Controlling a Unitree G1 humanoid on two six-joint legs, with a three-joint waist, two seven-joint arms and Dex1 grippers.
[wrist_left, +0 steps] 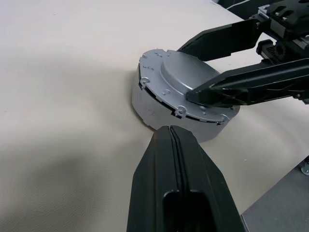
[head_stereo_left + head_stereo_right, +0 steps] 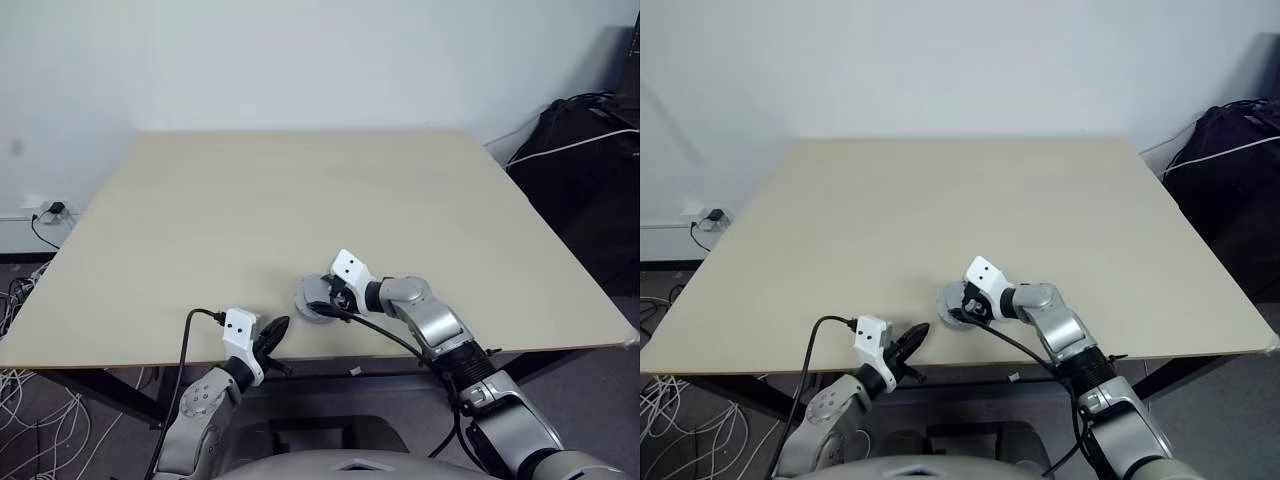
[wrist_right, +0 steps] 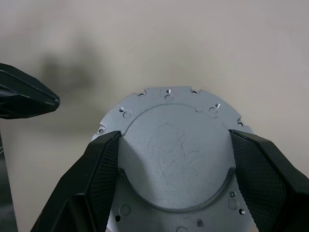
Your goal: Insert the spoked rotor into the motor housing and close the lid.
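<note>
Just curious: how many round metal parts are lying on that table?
1: a silver-grey round metal lid near the wooden table's front edge, between the right gripper's fingers. Parts beneath may be hidden.

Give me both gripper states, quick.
Left gripper: shut, empty, beside the silver round assembly.
Right gripper: closed on the assembly's raised top.

Readable text: none in any view.
Metal disc (image 3: 176,159): bare grey metal with small holes and fine scratches, no lettering or numbers.
Tabletop (image 2: 300,200): plain, no labels or signs.
</note>
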